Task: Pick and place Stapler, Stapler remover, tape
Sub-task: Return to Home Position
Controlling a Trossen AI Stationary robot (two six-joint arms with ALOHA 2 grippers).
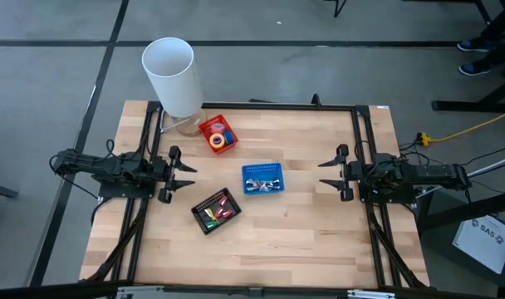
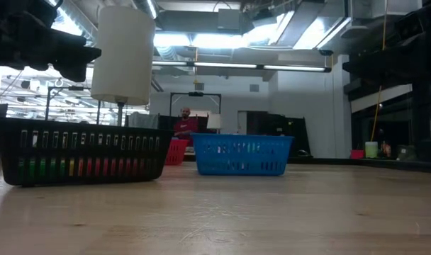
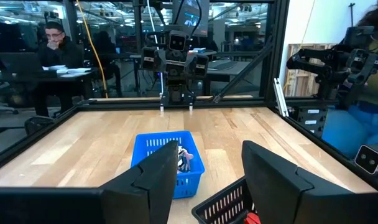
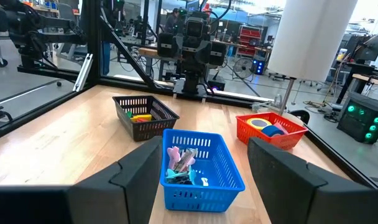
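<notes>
Left claw [image 1: 193,178] and right claw [image 1: 320,174] both spread, empty, at the bench [image 1: 319,241] sides. Tape [image 1: 220,139] lies in the red basket [image 1: 206,127], mostly hidden low down behind the black basket [image 2: 81,152].

With the blue basket [image 1: 273,167] as the dial's centre in the high view, the table [image 1: 319,241] lies bare from 1 through 6 o'clock. That leaves a wide lane before the right gripper [image 1: 322,174], fingers spread, at 3. The black basket [image 1: 198,209] blocks 8 o'clock, close by the left gripper [image 1: 188,178], also spread, at 9. The red basket [image 1: 207,126] and the tall white cylinder [image 1: 171,75] behind it close off 11 o'clock
</notes>
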